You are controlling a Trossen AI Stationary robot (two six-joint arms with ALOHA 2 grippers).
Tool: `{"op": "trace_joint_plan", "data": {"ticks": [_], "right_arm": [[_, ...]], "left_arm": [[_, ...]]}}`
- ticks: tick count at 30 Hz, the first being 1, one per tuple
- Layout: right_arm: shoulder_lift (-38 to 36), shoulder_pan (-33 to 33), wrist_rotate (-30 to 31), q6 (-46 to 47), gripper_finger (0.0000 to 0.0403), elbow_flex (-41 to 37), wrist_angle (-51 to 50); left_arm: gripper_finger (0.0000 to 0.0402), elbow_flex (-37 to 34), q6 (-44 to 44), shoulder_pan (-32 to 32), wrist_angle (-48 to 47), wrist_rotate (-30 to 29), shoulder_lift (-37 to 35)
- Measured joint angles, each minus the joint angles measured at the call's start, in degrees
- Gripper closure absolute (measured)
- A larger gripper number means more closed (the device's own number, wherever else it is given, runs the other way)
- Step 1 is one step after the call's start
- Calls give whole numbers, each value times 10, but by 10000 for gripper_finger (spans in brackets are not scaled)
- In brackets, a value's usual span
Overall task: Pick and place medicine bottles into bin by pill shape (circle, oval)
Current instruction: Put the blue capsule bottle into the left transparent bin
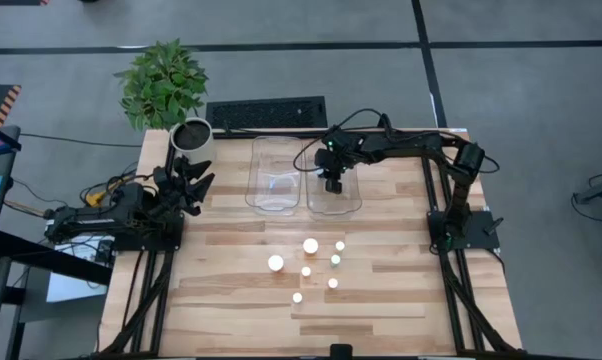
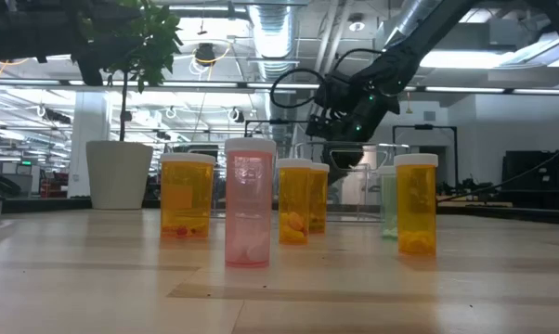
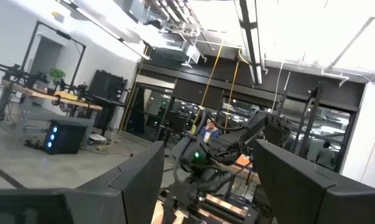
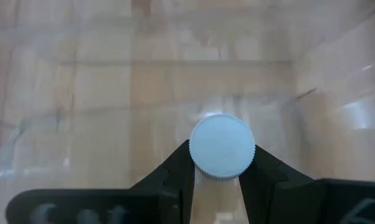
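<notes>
Several medicine bottles (image 1: 310,245) with white caps stand upright in a loose group at the table's middle; the low view shows orange ones (image 2: 416,204), a pink one (image 2: 249,213) and a green one (image 2: 388,202). Two clear bins stand side by side at the far edge, the left bin (image 1: 274,203) and the right bin (image 1: 352,203). My right gripper (image 1: 332,183) reaches over the right bin, shut on one white-capped bottle (image 4: 223,146). My left gripper (image 1: 188,184) waits at the table's left edge, open and pointing up into the room (image 3: 206,186). My right gripper pinches the bottle's round white cap at its ridged rim (image 4: 197,163) between its two fingers (image 4: 175,171), one on each side. The fingers slant downward from the table's right side. The cap hides the bottle's body. Below it is the right bin's clear floor; whether the bottle touches it I cannot tell.
A white plant pot (image 1: 192,135) with a green plant (image 1: 163,82) stands at the table's far left corner, close to my left arm. Bare wood lies between the bins and the standing bottles, and along the near edge (image 1: 311,335).
</notes>
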Motion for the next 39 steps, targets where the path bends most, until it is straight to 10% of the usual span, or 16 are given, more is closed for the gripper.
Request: {"op": "trace_joint_plan", "data": {"ticks": [39], "right_arm": [[31,-6,-5,2,289,3,54]], "left_arm": [[162,0,1,0,-2,0,0]]}}
